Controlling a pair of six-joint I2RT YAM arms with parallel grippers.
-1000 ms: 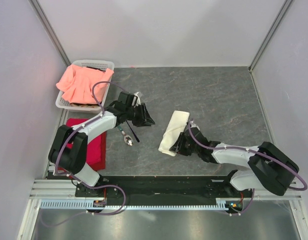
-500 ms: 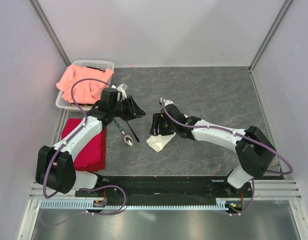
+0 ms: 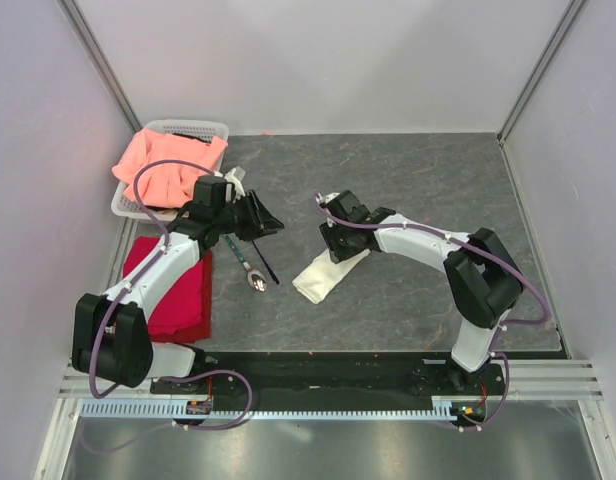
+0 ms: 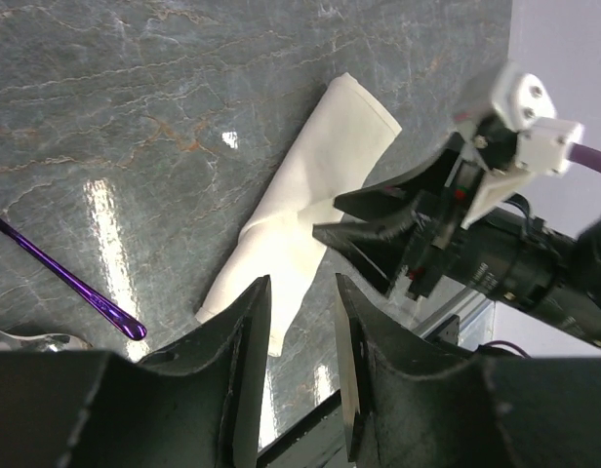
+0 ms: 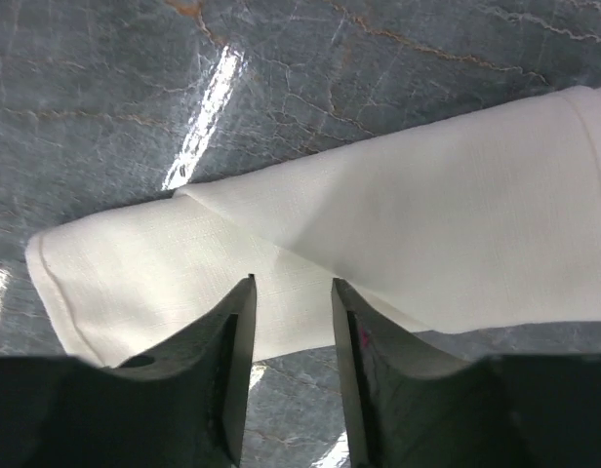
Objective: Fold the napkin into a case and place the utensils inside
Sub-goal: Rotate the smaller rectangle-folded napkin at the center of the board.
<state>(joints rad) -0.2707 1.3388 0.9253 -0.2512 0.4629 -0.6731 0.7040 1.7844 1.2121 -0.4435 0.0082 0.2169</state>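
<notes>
The napkin (image 3: 326,274) lies folded into a narrow cream-white case, slanting across the middle of the table. In the left wrist view the napkin (image 4: 310,190) has its open end near my left fingers. My right gripper (image 3: 338,243) hovers open over the case's far end, and the napkin (image 5: 379,234) lies just beyond its fingertips with nothing between them. My left gripper (image 3: 265,222) is open and empty, left of the case. The utensils lie below it: a spoon (image 3: 256,281) with a silver bowl and a thin purple stick (image 3: 263,266). The stick's tip (image 4: 96,297) shows in the left wrist view.
A white basket (image 3: 203,127) with a salmon-pink cloth (image 3: 163,165) stands at the far left. A red cloth (image 3: 188,290) lies at the left edge near my left arm. Walls close in the table on three sides.
My right arm swung from the case's near right side to its far end; its jaws stand apart. The case shifted left and turned flatter. My left gripper drew back toward the basket.
</notes>
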